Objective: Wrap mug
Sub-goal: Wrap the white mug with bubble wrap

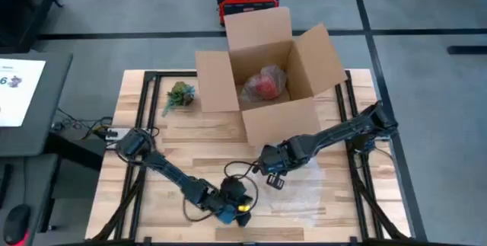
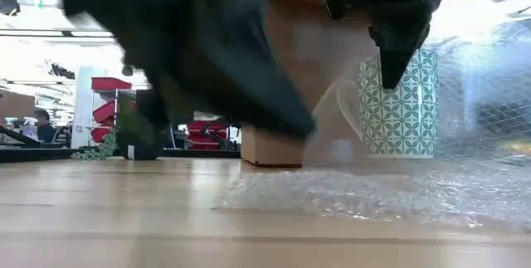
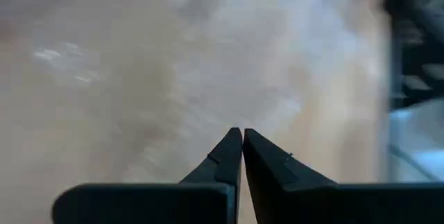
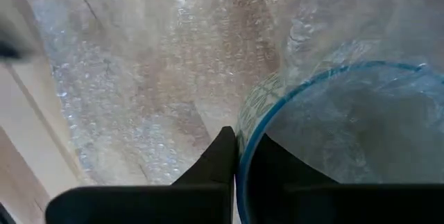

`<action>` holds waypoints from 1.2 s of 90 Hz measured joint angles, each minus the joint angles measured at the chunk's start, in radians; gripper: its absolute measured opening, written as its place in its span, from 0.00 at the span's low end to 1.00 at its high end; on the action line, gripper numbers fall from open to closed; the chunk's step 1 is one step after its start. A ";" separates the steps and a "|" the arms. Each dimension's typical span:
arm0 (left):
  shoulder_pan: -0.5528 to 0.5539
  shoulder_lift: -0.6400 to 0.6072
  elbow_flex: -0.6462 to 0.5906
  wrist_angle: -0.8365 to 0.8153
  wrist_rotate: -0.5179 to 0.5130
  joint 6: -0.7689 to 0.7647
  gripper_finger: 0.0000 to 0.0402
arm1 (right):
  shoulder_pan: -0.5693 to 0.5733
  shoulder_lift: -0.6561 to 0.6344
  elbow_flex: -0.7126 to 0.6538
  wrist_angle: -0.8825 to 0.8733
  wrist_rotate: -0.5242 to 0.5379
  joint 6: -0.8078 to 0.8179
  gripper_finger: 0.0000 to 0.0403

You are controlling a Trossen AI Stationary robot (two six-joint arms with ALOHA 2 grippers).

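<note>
Mug (image 2: 402, 106) upright on bubble wrap (image 2: 373, 193): rigid, breakable, rim pinched by right gripper (image 4: 238, 160). Left gripper (image 3: 242, 156) jaws closed, empty, beside wrap.

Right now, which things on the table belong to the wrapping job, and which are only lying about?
For the job:
- mug, standing upright, held at the rim by the right gripper
- bubble wrap under it
- left gripper, shut, empty

Lying about:
- cardboard box holding a red wrapped thing
- green plant sprig
</note>
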 joint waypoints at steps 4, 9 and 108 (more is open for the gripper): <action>0.017 0.030 0.002 0.033 0.046 0.000 0.00 | 0.000 0.000 0.000 -0.002 -0.012 0.001 0.02; 0.031 0.074 0.005 0.069 0.104 0.024 0.00 | 0.000 0.000 0.000 -0.007 -0.021 0.005 0.02; -0.100 0.039 0.000 -0.086 0.277 -0.076 0.00 | 0.045 0.049 0.000 -0.015 0.064 0.059 0.02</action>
